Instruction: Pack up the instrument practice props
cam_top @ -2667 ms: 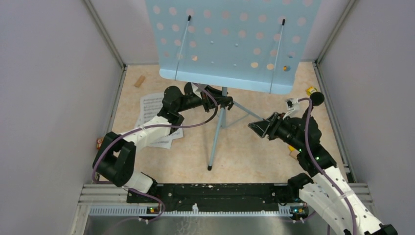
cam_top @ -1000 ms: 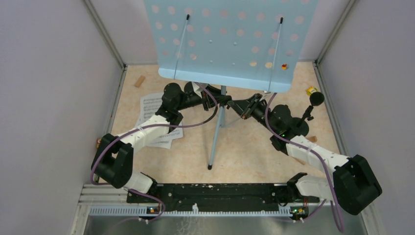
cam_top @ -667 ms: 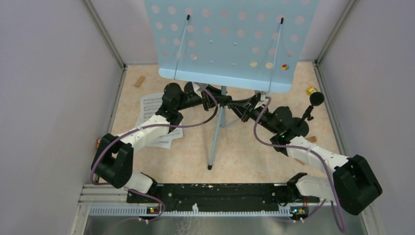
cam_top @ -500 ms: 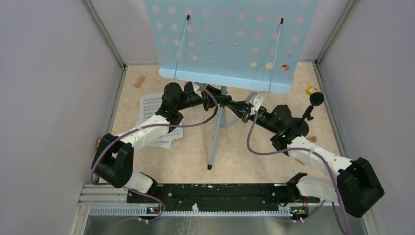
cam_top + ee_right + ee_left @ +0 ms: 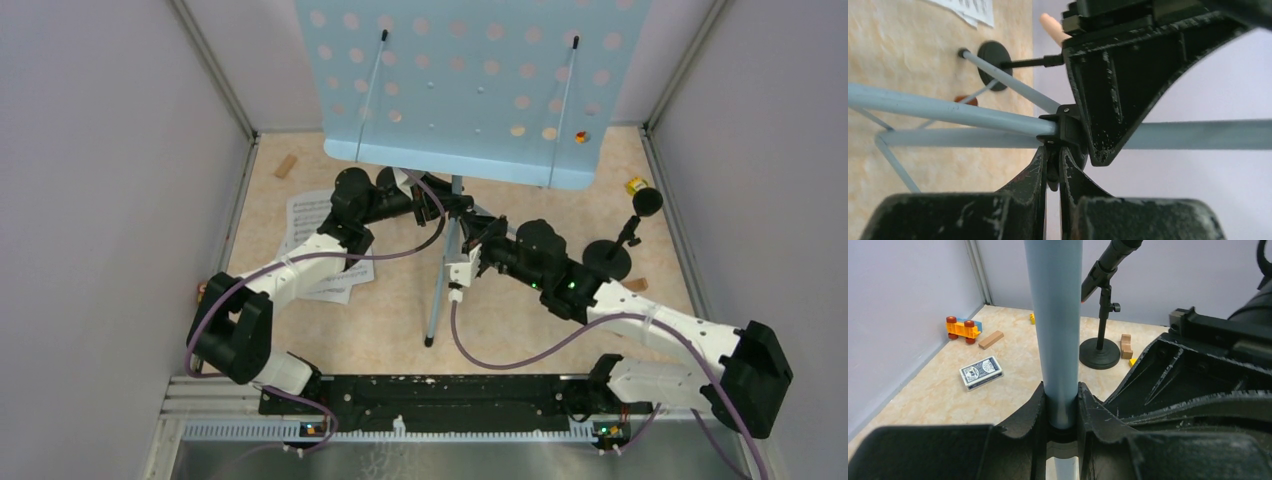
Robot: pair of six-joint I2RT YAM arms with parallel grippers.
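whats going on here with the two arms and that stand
Both arms are on the light-blue music rack, which stands upright on its tripod. The left gripper is clamped around its pole; the right gripper is pinched on the black collar where the legs meet it. Sheet music and a mic holder are not yet packed.

light: bright, even, from overhead | shadows: soft, faint beneath arms on table (image 5: 390,320) | focus: top view sharp; wrist views blur near black jaws, background clearer
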